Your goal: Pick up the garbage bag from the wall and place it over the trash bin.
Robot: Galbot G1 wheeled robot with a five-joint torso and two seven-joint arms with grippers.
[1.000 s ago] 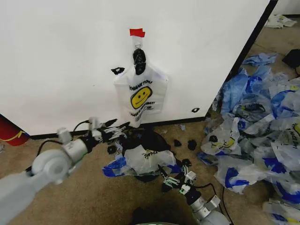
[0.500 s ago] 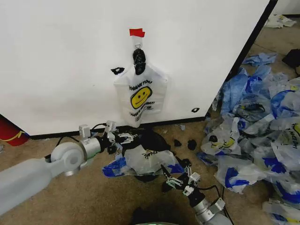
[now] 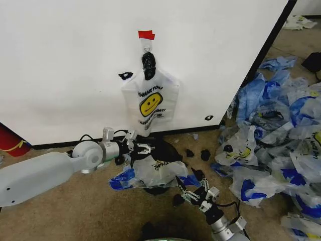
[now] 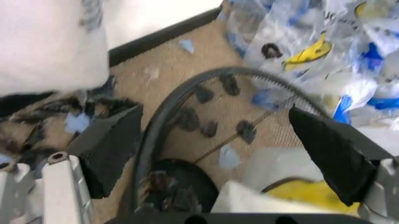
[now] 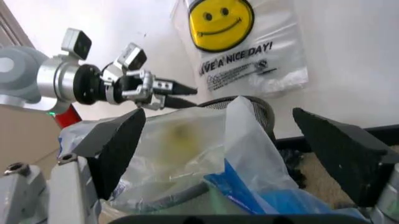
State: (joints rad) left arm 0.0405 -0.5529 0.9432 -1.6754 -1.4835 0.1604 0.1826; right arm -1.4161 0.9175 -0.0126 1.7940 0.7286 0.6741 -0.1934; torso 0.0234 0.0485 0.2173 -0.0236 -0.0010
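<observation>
One garbage bag (image 3: 153, 170) is draping over, mostly hiding, one trash bin (image 3: 159, 148). Left gripper (image 3: 142, 147) and right gripper (image 3: 193, 191) are gaping open, empty.

The garbage bag (image 3: 153, 170), whitish and crumpled with blue patches, lies draped over the trash bin (image 3: 159, 149) at lower centre of the head view. The bin's black rim stands against the wall (image 3: 65, 65), a white panel filling the upper left.
</observation>
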